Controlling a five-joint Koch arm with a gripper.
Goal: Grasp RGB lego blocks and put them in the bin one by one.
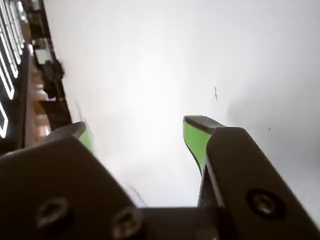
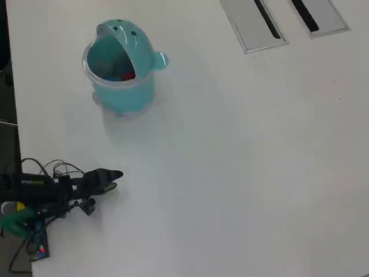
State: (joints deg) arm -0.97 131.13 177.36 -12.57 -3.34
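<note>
The teal bin (image 2: 118, 86) stands at the upper left of the white table in the overhead view, its domed lid tipped back. A red lego block (image 2: 127, 75) shows inside it, and a small dark blue patch beside the block is too small to make out. My gripper (image 2: 115, 179) lies low at the left edge, below the bin and well apart from it, pointing right. In the wrist view my gripper (image 1: 136, 125) is open. Its green-padded fingertips (image 1: 196, 137) are wide apart, with only bare white table between them. No block lies loose on the table.
Two grey slotted panels (image 2: 253, 23) (image 2: 320, 14) are set into the table at the top right. Loose wires (image 2: 55, 168) and the arm's base crowd the left edge. In the wrist view, dark clutter (image 1: 47, 75) lines the far left.
</note>
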